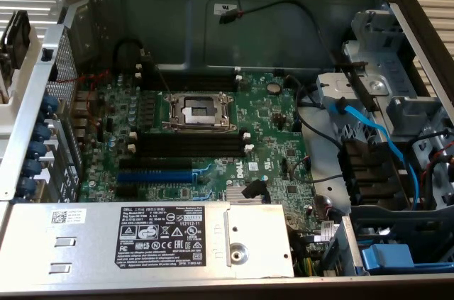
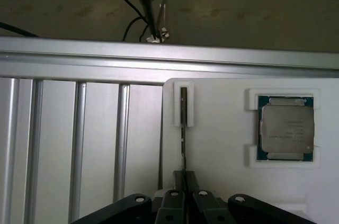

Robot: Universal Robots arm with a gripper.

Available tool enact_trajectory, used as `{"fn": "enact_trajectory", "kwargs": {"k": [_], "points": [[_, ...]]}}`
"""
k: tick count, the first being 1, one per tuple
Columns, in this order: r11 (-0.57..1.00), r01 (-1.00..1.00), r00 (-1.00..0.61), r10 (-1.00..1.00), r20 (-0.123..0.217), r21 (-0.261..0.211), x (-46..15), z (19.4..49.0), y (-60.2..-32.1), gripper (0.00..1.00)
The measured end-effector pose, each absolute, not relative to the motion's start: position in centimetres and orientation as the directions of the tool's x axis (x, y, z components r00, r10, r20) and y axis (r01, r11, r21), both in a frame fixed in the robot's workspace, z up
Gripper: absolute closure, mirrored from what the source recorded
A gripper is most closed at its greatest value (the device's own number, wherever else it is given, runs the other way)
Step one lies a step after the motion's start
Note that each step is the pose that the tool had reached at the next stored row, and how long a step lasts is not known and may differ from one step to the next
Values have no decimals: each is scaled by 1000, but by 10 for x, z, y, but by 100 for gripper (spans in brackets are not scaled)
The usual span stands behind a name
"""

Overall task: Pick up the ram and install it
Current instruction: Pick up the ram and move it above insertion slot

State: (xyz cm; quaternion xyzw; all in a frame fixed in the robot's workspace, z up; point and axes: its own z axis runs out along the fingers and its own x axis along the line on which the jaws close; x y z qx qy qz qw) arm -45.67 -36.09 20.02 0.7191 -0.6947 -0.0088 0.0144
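Note:
The ram is seen edge-on as a thin dark stick standing in a slot of a white holder tray. My gripper sits at the middle of the stick, its black fingers closed together against both of its faces. In the exterior view the open computer case holds the green motherboard. On it lie long black memory slots with white end clips, just below the CPU socket. More black slots run above the socket.
A processor chip rests in the same white tray beside the ram. Aluminium rails border the tray, and a metal rod with a clamp stands beyond. In the case are a blue expansion slot, a labelled metal cover and blue cables.

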Motion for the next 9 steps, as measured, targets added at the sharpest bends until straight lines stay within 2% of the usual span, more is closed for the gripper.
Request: {"fn": "enact_trajectory", "kwargs": {"k": [9], "points": [[-34,-999,34,-999,7,33,-457,217,-361,88]]}}
